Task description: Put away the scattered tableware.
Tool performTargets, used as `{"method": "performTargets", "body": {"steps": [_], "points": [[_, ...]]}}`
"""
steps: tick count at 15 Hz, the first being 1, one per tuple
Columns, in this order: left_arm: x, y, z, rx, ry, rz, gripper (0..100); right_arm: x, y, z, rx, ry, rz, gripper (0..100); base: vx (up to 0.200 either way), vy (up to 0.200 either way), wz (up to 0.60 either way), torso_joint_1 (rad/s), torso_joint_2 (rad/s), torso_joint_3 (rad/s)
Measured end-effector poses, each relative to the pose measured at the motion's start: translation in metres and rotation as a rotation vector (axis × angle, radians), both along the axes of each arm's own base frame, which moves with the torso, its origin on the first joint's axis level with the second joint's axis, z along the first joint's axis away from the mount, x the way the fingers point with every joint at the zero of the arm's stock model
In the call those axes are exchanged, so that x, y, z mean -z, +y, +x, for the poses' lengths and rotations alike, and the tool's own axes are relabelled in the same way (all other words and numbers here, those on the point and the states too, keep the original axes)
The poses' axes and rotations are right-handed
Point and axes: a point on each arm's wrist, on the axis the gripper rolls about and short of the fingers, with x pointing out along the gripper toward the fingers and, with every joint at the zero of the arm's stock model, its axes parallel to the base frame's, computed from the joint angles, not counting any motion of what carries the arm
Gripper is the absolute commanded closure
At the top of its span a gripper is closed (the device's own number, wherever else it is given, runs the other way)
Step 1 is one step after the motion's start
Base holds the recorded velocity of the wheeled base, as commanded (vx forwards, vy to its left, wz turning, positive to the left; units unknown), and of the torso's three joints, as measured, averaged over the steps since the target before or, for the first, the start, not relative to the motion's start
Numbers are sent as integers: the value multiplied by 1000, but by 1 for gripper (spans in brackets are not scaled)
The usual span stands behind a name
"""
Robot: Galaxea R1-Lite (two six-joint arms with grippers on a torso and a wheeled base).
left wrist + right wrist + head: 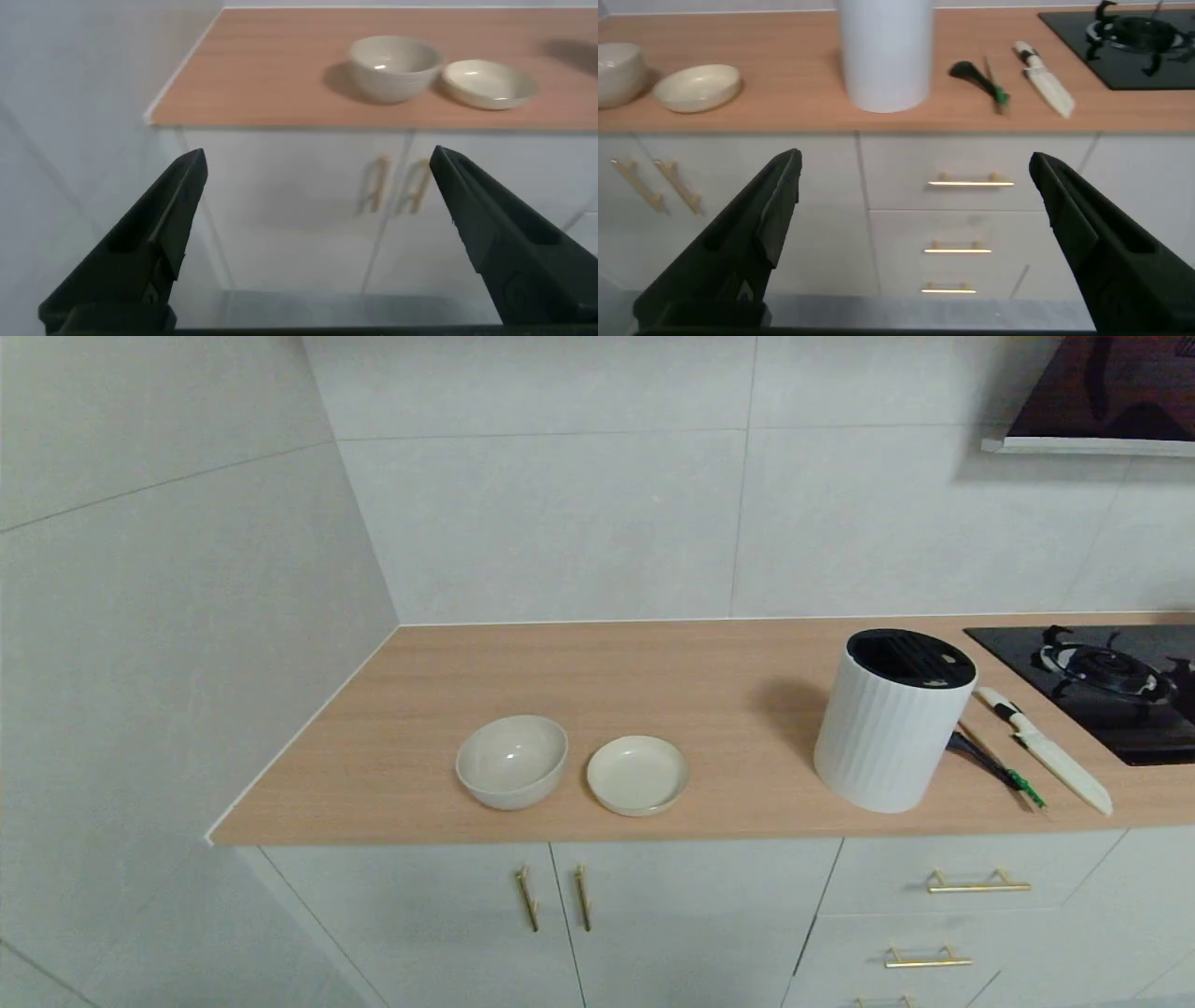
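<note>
On the wooden counter [401,709] a cream bowl [512,761] stands beside a shallow cream dish [638,774]. To their right rises a white ribbed utensil holder [892,719] with a black slotted top. Past it lie a black spoon with green-tipped chopsticks [994,765] and a white-handled knife [1046,749]. My left gripper [313,187] hangs open below the counter edge, in front of the cabinet doors, with the bowl [394,66] and dish [490,82] beyond it. My right gripper [915,187] is open in front of the drawers, below the holder [885,51], spoon [976,77] and knife [1044,79].
A black gas hob [1111,686] sits at the counter's right end. Tiled walls close off the back and the left side. Below the counter are cabinet doors with gold handles [555,896] and drawers [978,882].
</note>
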Motion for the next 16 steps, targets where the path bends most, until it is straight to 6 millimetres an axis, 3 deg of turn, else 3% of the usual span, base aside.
{"method": "performTargets", "body": {"steps": [8,16], "points": [[0,0,0,0,0,0,0,0,0,0,0,0,0,0,0,200,0,4,2,1],[0,0,0,0,0,0,0,0,0,0,0,0,0,0,0,0,0,0,0,0]]}}
